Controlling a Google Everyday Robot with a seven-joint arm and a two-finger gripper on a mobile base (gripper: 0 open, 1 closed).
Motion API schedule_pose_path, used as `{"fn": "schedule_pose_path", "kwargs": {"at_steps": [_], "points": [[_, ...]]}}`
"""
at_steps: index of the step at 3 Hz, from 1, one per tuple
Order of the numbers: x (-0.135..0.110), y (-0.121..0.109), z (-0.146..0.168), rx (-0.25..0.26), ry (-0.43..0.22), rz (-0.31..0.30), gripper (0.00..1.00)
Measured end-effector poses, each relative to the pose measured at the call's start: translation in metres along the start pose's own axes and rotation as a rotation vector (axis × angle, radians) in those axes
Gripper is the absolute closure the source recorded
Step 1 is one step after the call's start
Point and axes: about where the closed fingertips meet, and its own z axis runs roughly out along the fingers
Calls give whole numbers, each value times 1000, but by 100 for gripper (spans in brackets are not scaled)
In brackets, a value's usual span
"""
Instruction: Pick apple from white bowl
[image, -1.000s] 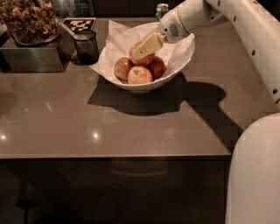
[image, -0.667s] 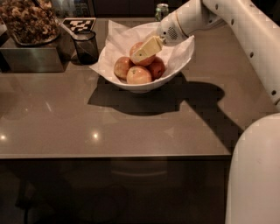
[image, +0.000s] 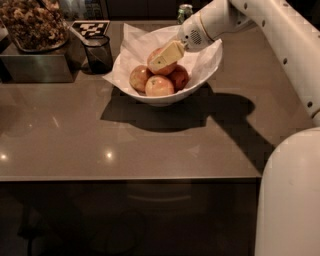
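The white bowl (image: 200, 60), lined with white paper, stands on the brown table at the back centre. Several apples lie in it. The largest, orange-red apple (image: 169, 68) sits on top of the others. A paler yellow-pink apple (image: 159, 86) is in front, a smaller one (image: 139, 77) at the left and a dark red one (image: 180, 77) at the right. My gripper (image: 161, 61) reaches in from the upper right and lies right across the orange-red apple, hiding its middle. The far side of that apple is hidden.
A small dark cup (image: 98, 53) stands just left of the bowl. A clear container of brown dried stuff (image: 32, 30) on a metal stand is at the back left, with a checkered marker (image: 90, 27) behind the cup. A green can (image: 184, 11) stands behind the bowl. The table's front edge (image: 130, 177) runs across the middle.
My gripper has sunk slightly down and to the left onto the orange-red apple. The bowl and the other apples have not moved.
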Motion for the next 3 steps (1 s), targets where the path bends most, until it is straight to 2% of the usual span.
{"fn": "schedule_pose_path", "kwargs": {"at_steps": [1,2,3], "points": [[-2,7,-2,3,-27,-1,100],[-9,18,-16,21,-86,-11,100],[-14,28,-33,12,-147,-6,100]]}}
